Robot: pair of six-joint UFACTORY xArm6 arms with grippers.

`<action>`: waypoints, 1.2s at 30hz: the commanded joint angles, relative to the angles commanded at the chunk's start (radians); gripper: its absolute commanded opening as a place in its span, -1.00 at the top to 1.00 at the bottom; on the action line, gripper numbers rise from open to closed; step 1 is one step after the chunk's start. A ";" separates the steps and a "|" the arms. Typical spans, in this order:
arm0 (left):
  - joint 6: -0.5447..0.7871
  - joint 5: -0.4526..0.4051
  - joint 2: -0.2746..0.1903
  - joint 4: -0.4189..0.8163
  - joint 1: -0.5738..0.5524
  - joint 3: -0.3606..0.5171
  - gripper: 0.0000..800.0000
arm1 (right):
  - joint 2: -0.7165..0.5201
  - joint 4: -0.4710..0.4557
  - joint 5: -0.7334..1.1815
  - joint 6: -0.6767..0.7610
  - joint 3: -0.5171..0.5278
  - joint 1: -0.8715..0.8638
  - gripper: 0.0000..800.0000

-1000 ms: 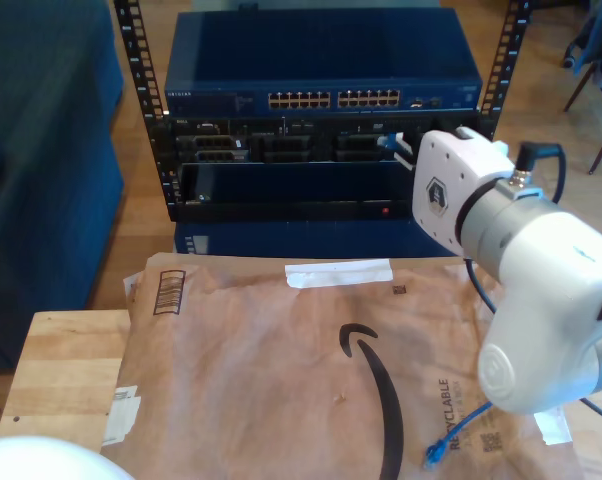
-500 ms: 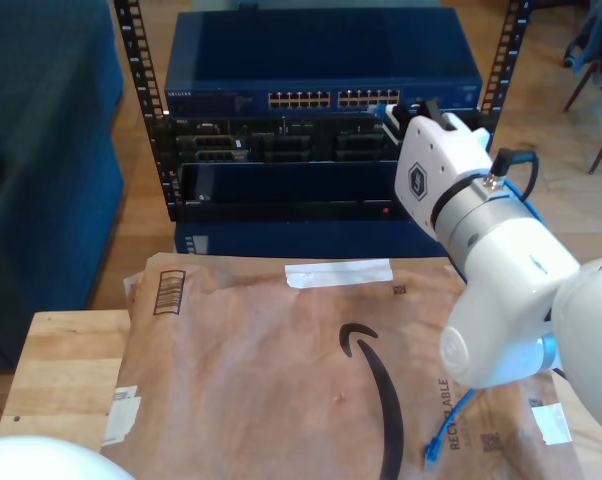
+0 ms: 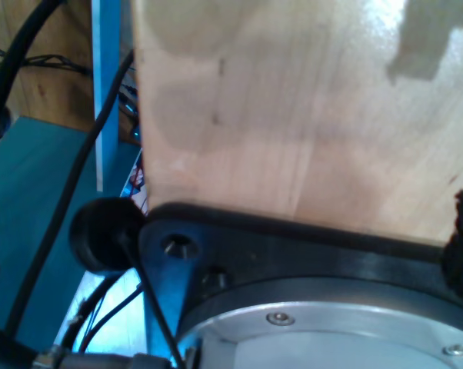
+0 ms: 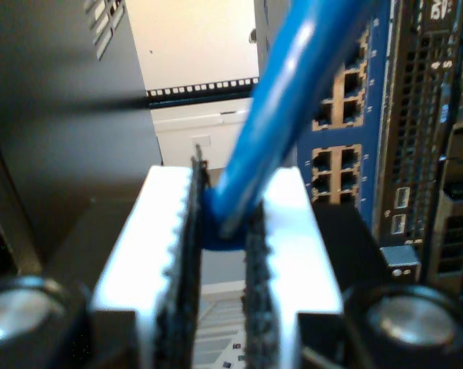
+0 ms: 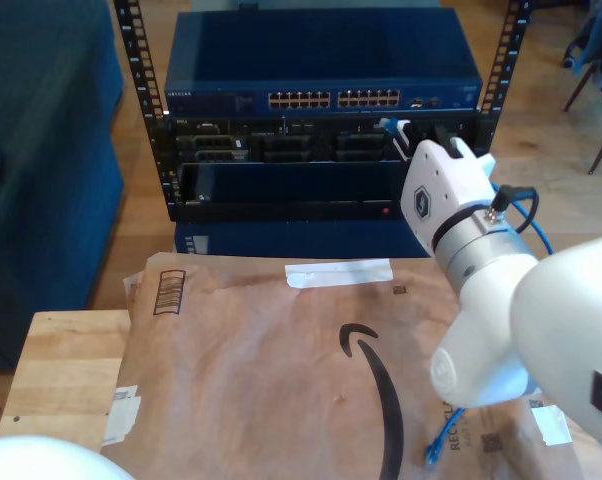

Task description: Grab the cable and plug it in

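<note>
So my second hand (image 4: 220,254) is pinching the cable (image 4: 293,100) near its plug end, right up at the switch (image 5: 321,75) ports in the rack (image 5: 131,90). It's looking light and floppy, so gripping close to the plug is making sense. The other end is trailing on the paper mailer (image 5: 271,370) covering the desk (image 5: 61,370). Can't tell what my first hand is doing.

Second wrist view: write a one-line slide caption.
End effector shut on blue cable, facing the switch ports.
</note>
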 joint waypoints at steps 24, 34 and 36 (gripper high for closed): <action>0.000 0.000 0.000 0.000 0.000 0.000 -1.00 | 0.377 0.603 -0.081 -0.373 -0.508 0.184 1.00; 0.000 0.000 0.000 0.000 0.000 0.000 -1.00 | 0.465 0.707 -0.095 -0.431 -0.634 0.212 1.00; 0.000 0.000 0.000 0.000 0.000 0.000 -1.00 | 0.485 0.707 -0.103 -0.439 -0.654 0.212 1.00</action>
